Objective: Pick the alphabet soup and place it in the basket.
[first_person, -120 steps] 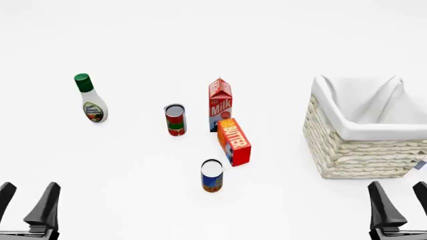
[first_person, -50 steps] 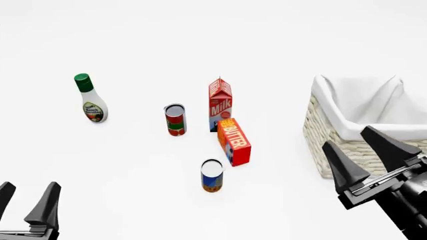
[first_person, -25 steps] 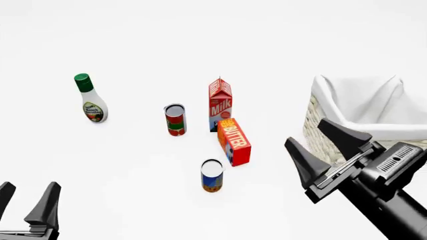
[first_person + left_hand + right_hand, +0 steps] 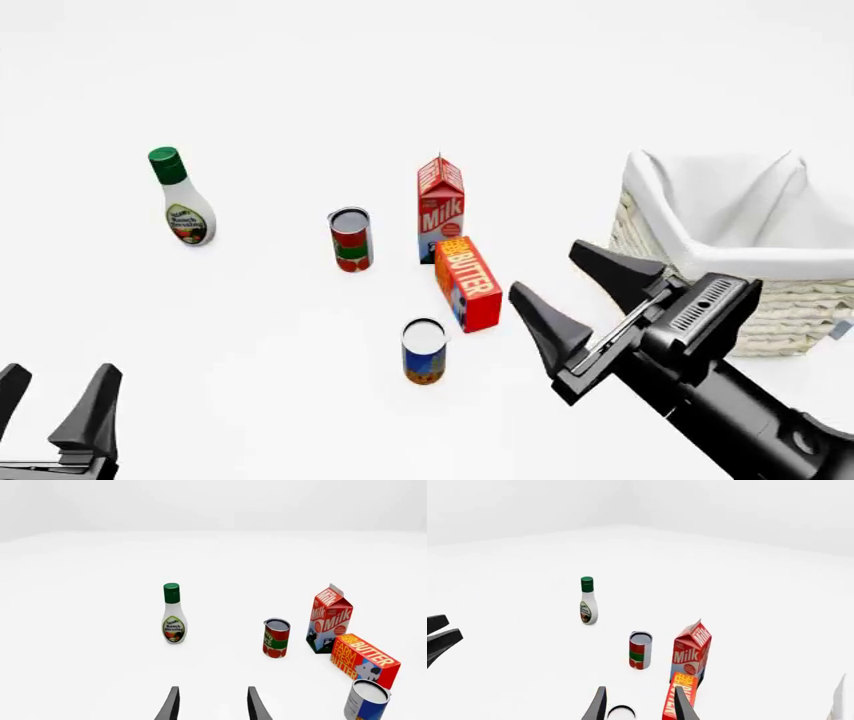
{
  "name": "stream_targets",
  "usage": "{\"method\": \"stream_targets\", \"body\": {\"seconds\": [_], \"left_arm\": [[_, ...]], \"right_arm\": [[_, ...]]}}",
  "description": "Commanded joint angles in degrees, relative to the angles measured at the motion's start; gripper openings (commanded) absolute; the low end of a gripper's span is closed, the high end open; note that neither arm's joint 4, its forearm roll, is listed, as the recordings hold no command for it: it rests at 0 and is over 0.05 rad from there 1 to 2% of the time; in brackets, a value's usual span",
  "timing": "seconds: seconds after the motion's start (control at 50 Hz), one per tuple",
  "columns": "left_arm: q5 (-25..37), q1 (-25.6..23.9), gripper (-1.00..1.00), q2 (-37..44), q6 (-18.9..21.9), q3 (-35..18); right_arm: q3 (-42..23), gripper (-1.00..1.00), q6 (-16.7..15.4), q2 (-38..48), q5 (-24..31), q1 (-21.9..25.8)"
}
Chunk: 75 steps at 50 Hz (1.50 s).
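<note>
Nearest your own edge of the table [image 4: 267, 420], the left gripper [image 4: 54, 405] sits parked at the left corner with its jaws apart and nothing between them. Your right gripper [image 4: 587, 305] hangs above the surface on the right side, jaws spread wide and empty, angled toward the middle of the table. Just to its left stands the alphabet soup [image 4: 424, 352], upright and free, apart from both grippers; in the right wrist view only its pale top [image 4: 621, 712] shows, low between the fingers. Close behind the can lies the butter box [image 4: 469, 284], and behind that the milk carton [image 4: 441, 208] stands upright, with the red-and-green can [image 4: 351, 239] to its left. The dressing bottle [image 4: 179, 198] stands well apart toward the far left. The basket [image 4: 681, 310] sits by the right edge, partly hidden by your right arm.

Assessment: the approach step is in hand; no grasp is made. Next, you need to lower the open jaws either side of the can, keeping clear of the butter box, before closing.
</note>
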Motion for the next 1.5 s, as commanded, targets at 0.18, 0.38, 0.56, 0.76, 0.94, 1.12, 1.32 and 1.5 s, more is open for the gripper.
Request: {"method": "stream_targets", "body": {"seconds": [0.18, 0.38, 0.56, 0.76, 0.94, 1.12, 1.32, 1.5], "left_arm": [[0.0, 0.0, 1.00, 0.0, 0.0, 0.0], [0.0, 0.0, 1.00, 0.0, 0.0, 0.0], [0.0, 0.0, 1.00, 0.0, 0.0, 0.0], [0.0, 0.0, 1.00, 0.0, 0.0, 0.0], [0.0, 0.0, 1.00, 0.0, 0.0, 0.0], [0.0, 0.0, 1.00, 0.0, 0.0, 0.0], [0.0, 0.0, 1.00, 0.0, 0.0, 0.0], [0.0, 0.0, 1.00, 0.0, 0.0, 0.0]], "right_arm": [[-2.0, 1.00, 0.2, 11.5, -5.7, 0.7], [-3.3, 1.00, 1.0, 17.2, -8.3, 0.7], [-5.5, 1.00, 1.8, 22.5, -9.6, 2.3], [-10.9, 1.00, 3.8, 34.3, -11.4, 5.0], [-11.3, 1.00, 4.2, 35.8, -12.0, 4.9], [-11.3, 1.00, 4.8, 38.2, -13.4, 4.2], [-11.2, 1.00, 5.5, 40.2, -14.8, 3.3], [-11.1, 1.00, 5.9, 41.2, -15.7, 2.6]]}}
